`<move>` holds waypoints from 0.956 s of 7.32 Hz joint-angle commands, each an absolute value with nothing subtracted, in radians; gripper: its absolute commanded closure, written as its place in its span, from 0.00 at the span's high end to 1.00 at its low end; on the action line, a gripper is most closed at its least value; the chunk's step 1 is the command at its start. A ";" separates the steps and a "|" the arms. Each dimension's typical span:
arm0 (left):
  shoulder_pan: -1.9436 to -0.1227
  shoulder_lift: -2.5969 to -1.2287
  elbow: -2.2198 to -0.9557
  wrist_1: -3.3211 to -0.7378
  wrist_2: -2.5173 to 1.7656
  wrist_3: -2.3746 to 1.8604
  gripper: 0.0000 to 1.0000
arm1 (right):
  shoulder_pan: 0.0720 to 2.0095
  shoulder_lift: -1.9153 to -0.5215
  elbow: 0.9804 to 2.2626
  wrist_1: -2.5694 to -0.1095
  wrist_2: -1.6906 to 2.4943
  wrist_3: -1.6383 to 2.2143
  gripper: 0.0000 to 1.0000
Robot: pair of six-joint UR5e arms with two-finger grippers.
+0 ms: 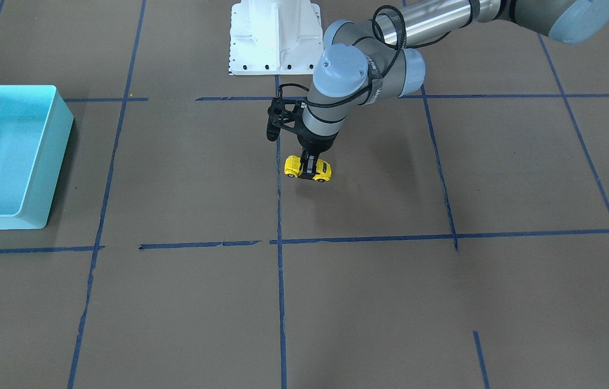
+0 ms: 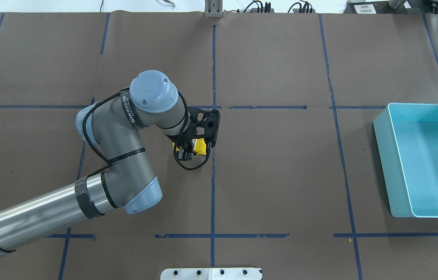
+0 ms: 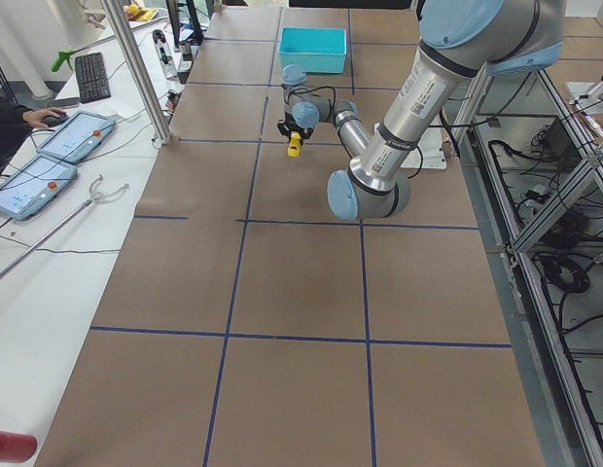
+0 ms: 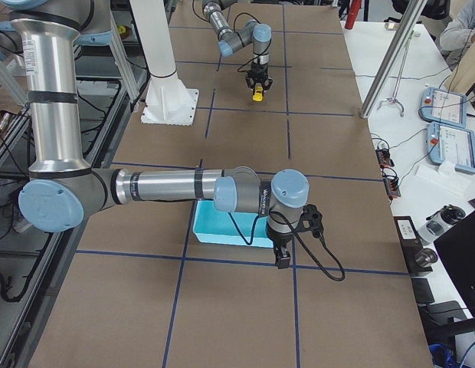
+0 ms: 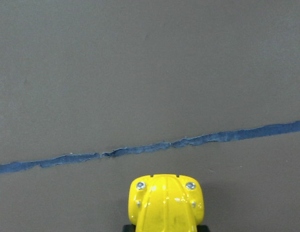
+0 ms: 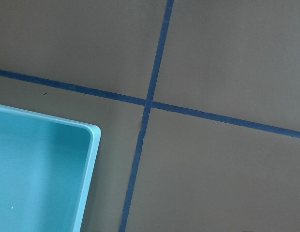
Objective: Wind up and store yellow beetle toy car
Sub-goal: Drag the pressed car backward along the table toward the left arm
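The light is even and bright, from above, so the tabletop [image 1: 390,302] shows only soft shadows below the left arm [image 2: 117,155] and beside the turquoise bin [image 1: 45,173]. Small white glints sit on the yellow beetle toy car [image 5: 165,205]; the side views bend slightly at the edges.

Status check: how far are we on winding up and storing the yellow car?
Done: the left gripper is shut on the yellow beetle toy car near the table's middle. In hand: the winding step, though no view shows whether it is wound or whether its wheels touch the table. Left: carrying it to the turquoise bin, which shows nothing inside, and releasing it. The right gripper hangs beside that bin.
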State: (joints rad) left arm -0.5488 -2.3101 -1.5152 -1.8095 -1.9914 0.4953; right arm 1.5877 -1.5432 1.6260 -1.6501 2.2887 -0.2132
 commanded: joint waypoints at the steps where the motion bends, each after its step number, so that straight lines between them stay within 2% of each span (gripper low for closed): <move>1: -0.508 -2.289 -1.506 -1.906 -1.990 0.486 0.00 | 1.588 -1.543 1.626 -1.651 2.289 -0.213 1.00; 7: -0.503 -2.214 -1.505 -2.107 -1.952 0.410 0.00 | 1.588 -1.543 1.626 -1.651 2.289 -0.213 1.00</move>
State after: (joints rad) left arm -0.5043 -2.2360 -1.5049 -2.0554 -1.9751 0.4439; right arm 1.5877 -1.5432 1.6260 -1.6505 2.2887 -0.2132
